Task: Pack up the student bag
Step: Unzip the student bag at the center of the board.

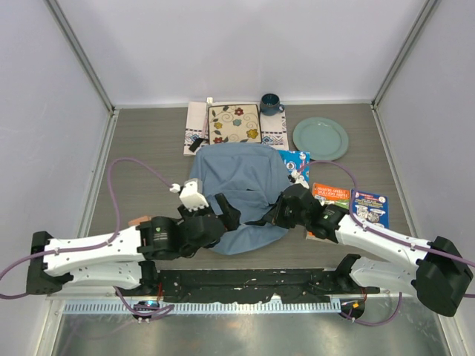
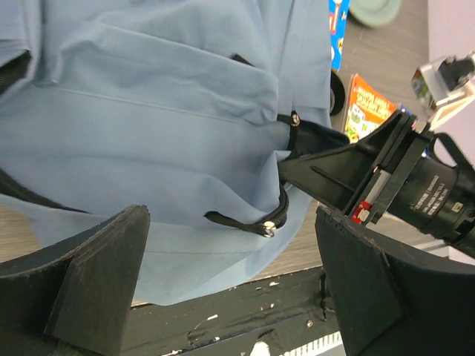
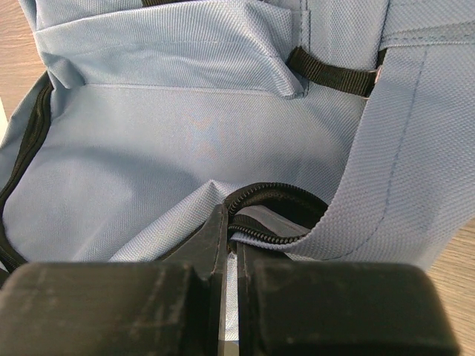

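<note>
Pinching with the right gripper, jaws pressed together, the light-blue fabric of the student bag just beside its dark zipper. Holding the left gripper spread wide at the bag's near left side, gripping nothing. Finding the bag spread flat at the middle of the table, closer to the near edge. Noticing two colourful booklets toward the right edge, and a teal plate, a dark blue mug and a flowered mat along the far edge.
</note>
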`<state>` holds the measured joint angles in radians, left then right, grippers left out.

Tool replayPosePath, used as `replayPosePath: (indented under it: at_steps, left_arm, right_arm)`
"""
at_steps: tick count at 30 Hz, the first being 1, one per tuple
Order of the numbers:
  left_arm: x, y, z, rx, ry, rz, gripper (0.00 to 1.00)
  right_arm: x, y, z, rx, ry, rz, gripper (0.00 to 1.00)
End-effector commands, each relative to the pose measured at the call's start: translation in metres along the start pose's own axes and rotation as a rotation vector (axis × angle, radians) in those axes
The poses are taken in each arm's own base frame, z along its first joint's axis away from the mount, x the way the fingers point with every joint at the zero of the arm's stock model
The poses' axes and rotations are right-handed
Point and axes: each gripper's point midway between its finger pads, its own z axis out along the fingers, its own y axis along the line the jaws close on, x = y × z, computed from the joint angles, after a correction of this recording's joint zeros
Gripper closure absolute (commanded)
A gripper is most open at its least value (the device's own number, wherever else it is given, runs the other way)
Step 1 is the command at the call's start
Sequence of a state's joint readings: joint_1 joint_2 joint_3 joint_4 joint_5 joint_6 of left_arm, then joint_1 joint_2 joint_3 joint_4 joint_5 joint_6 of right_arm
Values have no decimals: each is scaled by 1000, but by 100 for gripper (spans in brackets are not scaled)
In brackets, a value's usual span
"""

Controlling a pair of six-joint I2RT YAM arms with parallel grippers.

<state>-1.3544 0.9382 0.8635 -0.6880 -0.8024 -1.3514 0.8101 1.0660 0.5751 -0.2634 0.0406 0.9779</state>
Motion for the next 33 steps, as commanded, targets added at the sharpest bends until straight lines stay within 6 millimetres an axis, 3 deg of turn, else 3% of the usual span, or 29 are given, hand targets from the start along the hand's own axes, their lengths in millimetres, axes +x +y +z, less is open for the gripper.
replayPosePath:
  at_steps: [1,4,13,24,33]
  left_arm:
    - [-3,-35,7,57,29,-29,3]
    - [-1,-33,17,45,32,-40,5]
    - [4,-24,21,34,53,-116,15]
    - [29,2,23,-64,130,-151,19]
    - [35,-7,27,-32,150,-172,24]
  right_arm:
    - [-12,7,-5,-16,-54,-13,99]
    - [-12,8,-6,-22,-53,-12,99]
    - [-12,8,-7,-22,-57,-2,99]
    - [-10,8,-5,-24,-54,14,99]
    - [-10,9,-6,-27,-56,18,99]
